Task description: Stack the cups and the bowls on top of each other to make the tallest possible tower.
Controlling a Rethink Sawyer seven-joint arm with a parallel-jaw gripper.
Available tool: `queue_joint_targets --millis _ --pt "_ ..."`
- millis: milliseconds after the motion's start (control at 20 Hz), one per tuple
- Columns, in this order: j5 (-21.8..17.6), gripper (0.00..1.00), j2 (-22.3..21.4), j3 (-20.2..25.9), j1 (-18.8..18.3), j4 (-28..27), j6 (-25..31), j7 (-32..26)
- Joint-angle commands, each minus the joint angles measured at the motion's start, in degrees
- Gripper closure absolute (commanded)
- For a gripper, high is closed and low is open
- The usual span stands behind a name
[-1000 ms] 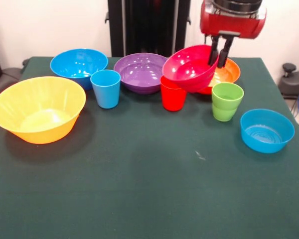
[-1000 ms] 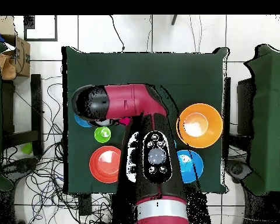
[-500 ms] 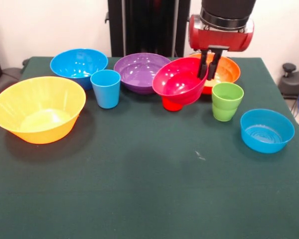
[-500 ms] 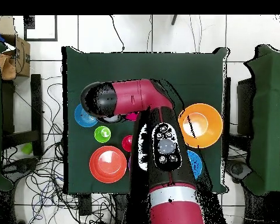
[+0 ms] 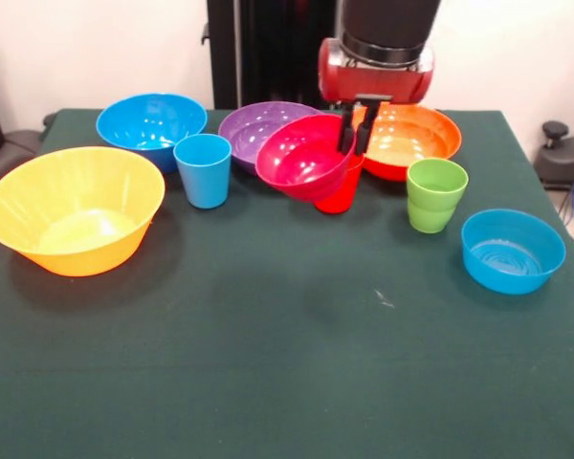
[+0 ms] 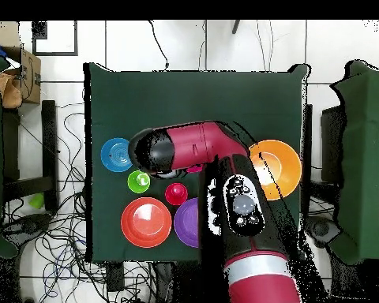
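Observation:
My gripper [image 5: 354, 143] is shut on the rim of the small magenta bowl [image 5: 301, 158]. The bowl hangs tilted above the table, in front of the purple bowl [image 5: 258, 122] and partly covering the red cup [image 5: 342, 194]. The light blue cup [image 5: 202, 170] stands to the left and the green cup [image 5: 435, 194] to the right. The red-orange bowl [image 5: 411, 142], the large blue bowl [image 5: 151, 122], the yellow-orange bowl [image 5: 74, 208] and the small blue bowl [image 5: 512, 251] each sit alone. From overhead the arm hides the gripper; only a sliver of the magenta bowl [image 6: 194, 168] shows.
Overhead, the arm [image 6: 224, 181] crosses the green table [image 6: 193, 95] and covers part of the yellow-orange bowl [image 6: 278, 162] and the purple bowl [image 6: 185, 222]. A cardboard box [image 6: 19, 79] and cables lie beyond the table's edges.
In the front view the gripper has carried the magenta bowl leftward, from above the red-orange bowl to in front of the purple bowl. The other cups and bowls have stayed put.

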Motion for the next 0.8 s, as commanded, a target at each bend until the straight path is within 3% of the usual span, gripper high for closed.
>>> queue_joint_targets --millis 50,350,800 --pt "-8.55 1.00 3.66 7.83 -2.88 6.26 -6.36 -16.32" --pt "-10.17 1.00 5.91 10.25 -4.10 3.98 -4.89 -15.71" --pt "-13.29 1.00 10.83 11.28 -2.58 -3.36 -3.54 -14.13"
